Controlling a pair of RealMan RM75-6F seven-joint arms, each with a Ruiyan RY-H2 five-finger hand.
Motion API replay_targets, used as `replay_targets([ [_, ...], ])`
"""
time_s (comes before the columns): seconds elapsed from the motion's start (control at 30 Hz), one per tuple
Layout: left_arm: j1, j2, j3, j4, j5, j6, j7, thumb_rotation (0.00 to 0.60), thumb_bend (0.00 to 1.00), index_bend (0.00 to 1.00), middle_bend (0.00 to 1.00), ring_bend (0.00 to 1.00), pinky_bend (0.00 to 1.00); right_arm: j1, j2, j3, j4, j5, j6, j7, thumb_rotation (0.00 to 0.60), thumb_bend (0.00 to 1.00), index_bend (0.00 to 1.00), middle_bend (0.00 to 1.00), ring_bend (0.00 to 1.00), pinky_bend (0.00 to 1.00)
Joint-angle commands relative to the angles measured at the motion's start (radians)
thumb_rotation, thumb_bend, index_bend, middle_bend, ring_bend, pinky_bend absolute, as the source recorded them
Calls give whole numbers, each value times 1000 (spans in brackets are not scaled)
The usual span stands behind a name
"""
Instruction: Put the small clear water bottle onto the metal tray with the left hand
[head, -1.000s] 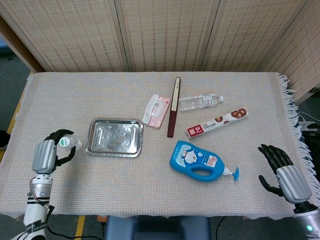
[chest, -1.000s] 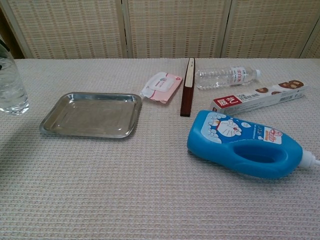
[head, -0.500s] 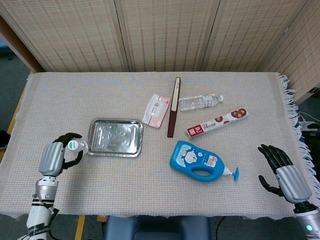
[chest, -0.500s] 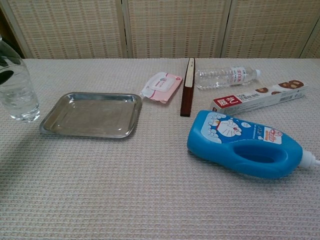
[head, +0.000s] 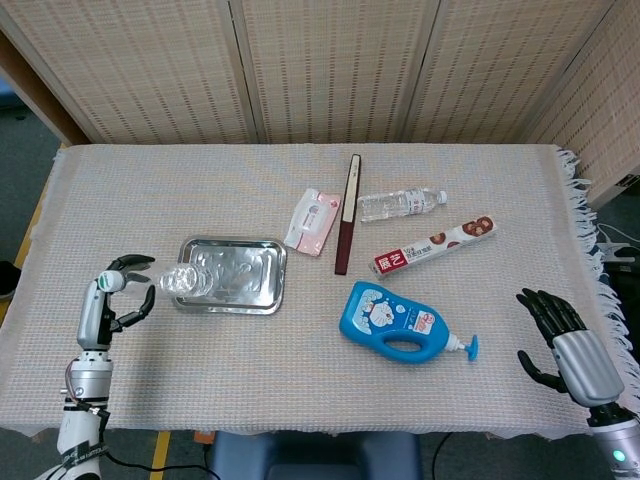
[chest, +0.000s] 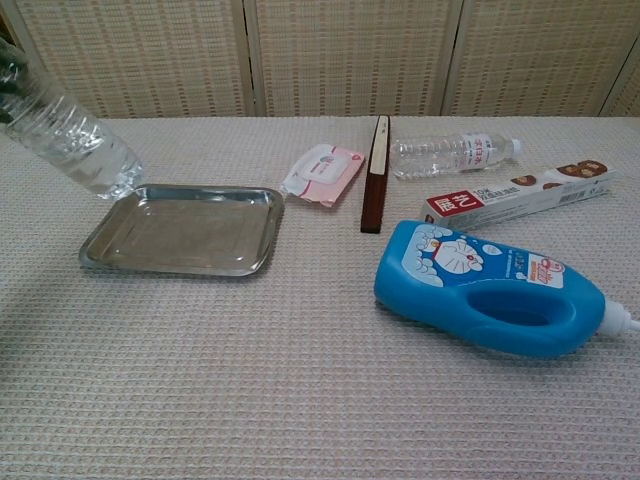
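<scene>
Placement is the step in hand, judging by how things lie at the left of the head view. The left robot hand (head: 112, 295) sits at lower left, fingers curled around the neck end of the small clear water bottle (head: 184, 279), which tilts away from it toward the right, its base over the left edge of the metal tray (head: 230, 275). The chest view shows the same bottle slanting down from the upper left corner, base at the tray's far-left corner; whether it touches the rim or hangs just above it I cannot tell. The next move, as I judge it, calls for carrying the bottle further right over the tray's floor, lowering it until it rests there, and only then spreading the fingers; letting go with the base on the rim risks a roll onto the bench (head: 200, 380). Right of the tray, around frame centre, lie a pink wipes pack (head: 312, 220) and a dark slim stick (head: 347, 213) side by side, with a second, larger clear bottle (head: 400, 204) on its side just beyond. Below that bottle lie a long red-and-white box (head: 435, 246) and a blue pump bottle (head: 396, 322). At lower right, well apart from everything, the right robot hand (head: 563, 340) holds nothing, its dark fingers spread.
</scene>
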Motion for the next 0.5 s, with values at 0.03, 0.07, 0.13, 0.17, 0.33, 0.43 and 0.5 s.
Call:
replay_targets([
  [0.03, -17, -118, 14, 149, 73, 125, 754, 600, 586, 546, 577, 540, 656, -1, -2, 0, 1, 1, 1, -1, 600, 151, 69, 31, 0, 90],
  [0.07, -19, -115, 10, 133, 65, 111, 734, 600, 586, 546, 577, 540, 656, 0, -1, 0, 1, 1, -1, -1, 600, 151, 69, 31, 0, 90],
  [0.13, -28, -111, 2, 107, 56, 81, 694, 600, 586, 547, 576, 540, 656, 0, 0, -1, -1, 1, -3, 0, 600, 151, 69, 31, 0, 90],
  [0.17, -36, -112, -3, 102, 54, 66, 681, 600, 586, 546, 575, 540, 655, 1, 0, -1, 0, 0, -3, 0, 600, 151, 69, 31, 0, 90],
  [0.33, -73, -127, -36, 84, 24, -1, 616, 600, 586, 540, 567, 537, 650, 1, 0, -1, 1, 1, -5, 0, 600, 151, 69, 31, 0, 90],
  [0.43, -95, -126, -56, 60, -16, -60, 568, 600, 589, 529, 554, 528, 643, 2, -1, 1, 1, 2, -4, -1, 600, 153, 69, 31, 0, 90],
  [0.5, -106, -127, -66, 58, -28, -79, 553, 600, 589, 526, 551, 525, 643, 2, -1, 1, 2, 4, -6, -1, 600, 153, 69, 31, 0, 90],
])
